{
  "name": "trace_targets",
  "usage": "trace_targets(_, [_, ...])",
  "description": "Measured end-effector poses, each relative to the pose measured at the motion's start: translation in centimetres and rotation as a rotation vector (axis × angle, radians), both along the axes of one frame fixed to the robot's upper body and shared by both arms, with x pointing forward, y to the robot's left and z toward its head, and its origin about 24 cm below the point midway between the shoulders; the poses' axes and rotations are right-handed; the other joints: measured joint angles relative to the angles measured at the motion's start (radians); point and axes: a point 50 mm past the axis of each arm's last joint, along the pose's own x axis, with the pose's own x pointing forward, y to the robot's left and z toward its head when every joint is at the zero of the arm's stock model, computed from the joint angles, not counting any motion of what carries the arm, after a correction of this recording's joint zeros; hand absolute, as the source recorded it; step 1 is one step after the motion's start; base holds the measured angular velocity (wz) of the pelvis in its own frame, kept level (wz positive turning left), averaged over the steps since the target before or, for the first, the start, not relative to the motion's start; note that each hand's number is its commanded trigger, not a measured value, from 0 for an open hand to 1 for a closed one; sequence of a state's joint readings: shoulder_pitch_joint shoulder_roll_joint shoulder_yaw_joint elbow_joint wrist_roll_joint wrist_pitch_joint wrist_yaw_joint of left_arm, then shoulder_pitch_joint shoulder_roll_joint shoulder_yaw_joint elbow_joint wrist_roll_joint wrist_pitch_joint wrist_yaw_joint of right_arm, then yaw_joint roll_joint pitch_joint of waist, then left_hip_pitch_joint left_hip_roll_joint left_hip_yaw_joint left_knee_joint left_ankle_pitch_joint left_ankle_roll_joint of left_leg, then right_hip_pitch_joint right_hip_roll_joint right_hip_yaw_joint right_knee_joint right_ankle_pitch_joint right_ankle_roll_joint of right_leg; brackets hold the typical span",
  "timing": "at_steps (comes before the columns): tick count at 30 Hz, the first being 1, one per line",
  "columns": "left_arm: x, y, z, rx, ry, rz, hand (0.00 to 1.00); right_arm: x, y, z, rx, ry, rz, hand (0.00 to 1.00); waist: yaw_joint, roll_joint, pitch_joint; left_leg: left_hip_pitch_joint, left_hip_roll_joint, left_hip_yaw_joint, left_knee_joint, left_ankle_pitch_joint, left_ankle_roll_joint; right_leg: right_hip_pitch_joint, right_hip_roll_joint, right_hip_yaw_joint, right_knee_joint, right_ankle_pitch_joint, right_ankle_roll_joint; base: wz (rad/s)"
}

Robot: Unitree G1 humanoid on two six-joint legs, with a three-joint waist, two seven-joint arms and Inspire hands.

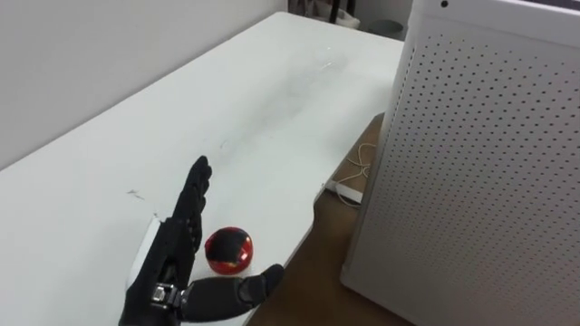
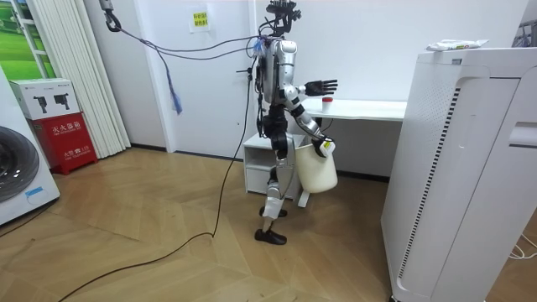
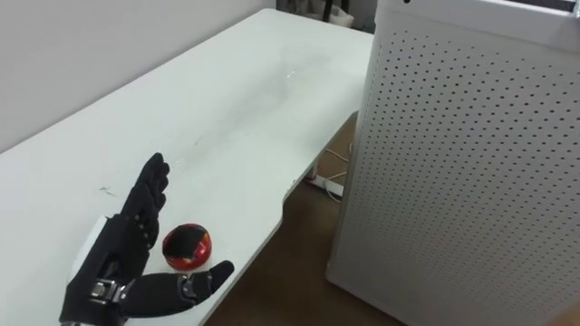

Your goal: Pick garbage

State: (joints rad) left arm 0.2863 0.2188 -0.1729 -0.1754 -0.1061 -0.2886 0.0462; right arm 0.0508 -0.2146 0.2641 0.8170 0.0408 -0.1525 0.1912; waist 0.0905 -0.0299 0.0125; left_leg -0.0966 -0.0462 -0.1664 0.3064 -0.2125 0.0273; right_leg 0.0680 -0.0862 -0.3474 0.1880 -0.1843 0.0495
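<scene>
The robot stands at the white table (image 1: pixel 272 100); its left hand (image 1: pixel 177 240) reaches over the top with fingers straight and thumb spread, grasping nothing; a red and black ball (image 1: pixel 228 251) lies on the table between fingers and thumb, near the front edge; a white perforated cabinet (image 1: pixel 489 163) stands beside; the right hand (image 2: pixel 325 147) hangs low at a white bin (image 2: pixel 315 170), its grip too small to tell.

Stands upright. Holds the left arm out forward at chest height, with left hand (image 1: pixel 169 258) flat, fingers (image 1: pixel 195 186) straight and close together, thumb (image 1: pixel 245 288) splayed out to its right. Carries the right arm bent at the elbow, right hand (image 2: pixel 325 148) low before the hip.
</scene>
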Motion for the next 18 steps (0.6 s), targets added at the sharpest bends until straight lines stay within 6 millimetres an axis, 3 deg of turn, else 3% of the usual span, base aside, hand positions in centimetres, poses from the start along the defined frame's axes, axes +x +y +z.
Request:
trace_targets(7, [-0.4,0.0,-0.7,0.005,0.036,-0.012,0.0,-0.4,-0.2,-0.1,-0.008,0.01,-0.007,1.0,0.0,0.01,-0.0084,0.005,-0.001,0.003,0.006,0.002,0.0,0.001,0.0,0.016,0.001,0.0,0.0,-0.02])
trace_targets(18, [-0.5,0.2,-1.6,0.01,0.072,-0.006,0.0,-0.5,-0.3,-0.2,-0.016,0.008,-0.015,1.0,0.0,0.009,-0.0055,0.005,0.0,0.014,0.001,0.003,0.0,0.003,0.0,0.022,0.001,0.0,0.0,-0.01])
